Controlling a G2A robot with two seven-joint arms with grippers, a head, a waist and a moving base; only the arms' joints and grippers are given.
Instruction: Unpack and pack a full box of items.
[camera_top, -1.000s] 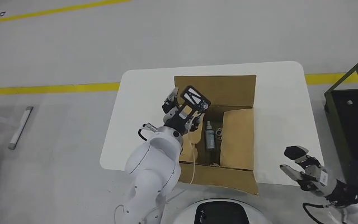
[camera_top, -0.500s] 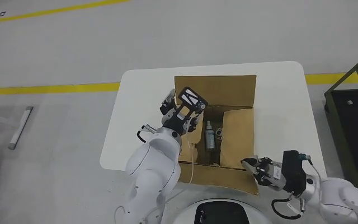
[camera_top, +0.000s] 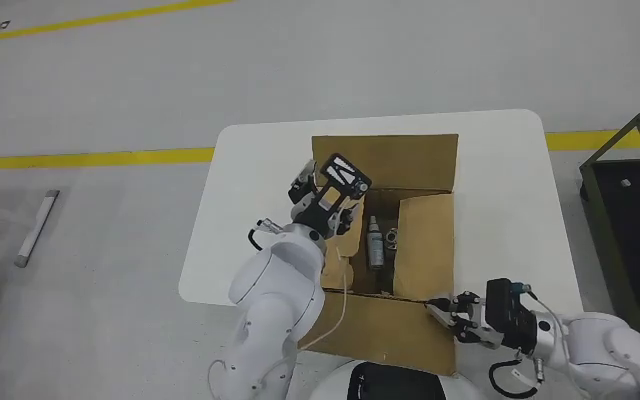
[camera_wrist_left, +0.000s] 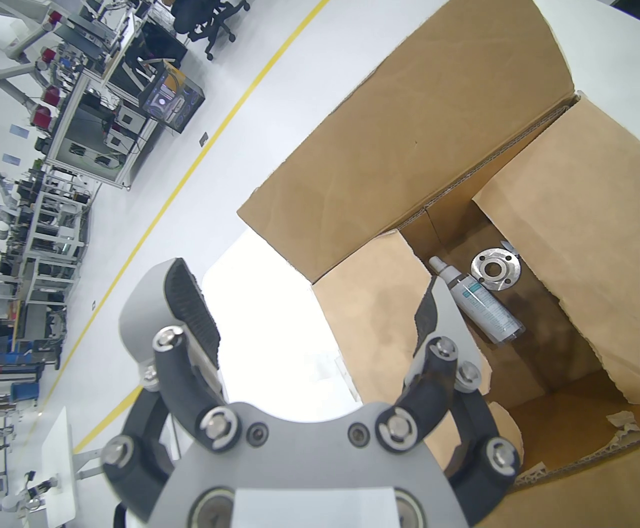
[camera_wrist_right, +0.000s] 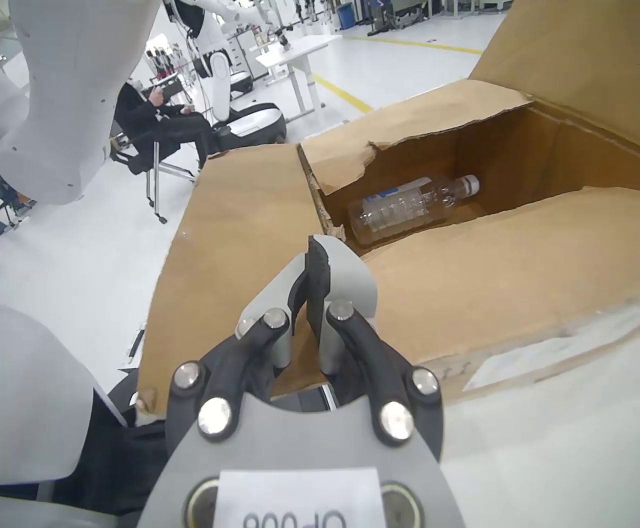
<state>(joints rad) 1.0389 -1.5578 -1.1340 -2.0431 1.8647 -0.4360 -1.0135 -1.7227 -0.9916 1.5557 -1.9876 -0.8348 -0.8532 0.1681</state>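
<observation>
Swinging in since a second ago, the right gripper (camera_wrist_right: 316, 260) is clamped, seemingly on the near flap (camera_top: 375, 330), now splayed wider, of the box (camera_top: 385, 160) on the table (camera_top: 500, 170); the left gripper (camera_wrist_left: 307, 285) gapes above it.

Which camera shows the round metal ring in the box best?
Left wrist view: the metal ring lies flat beside a spray bottle, its holes clear. The top view shows it as a small glint; the right wrist view faces a clear bottle.
</observation>
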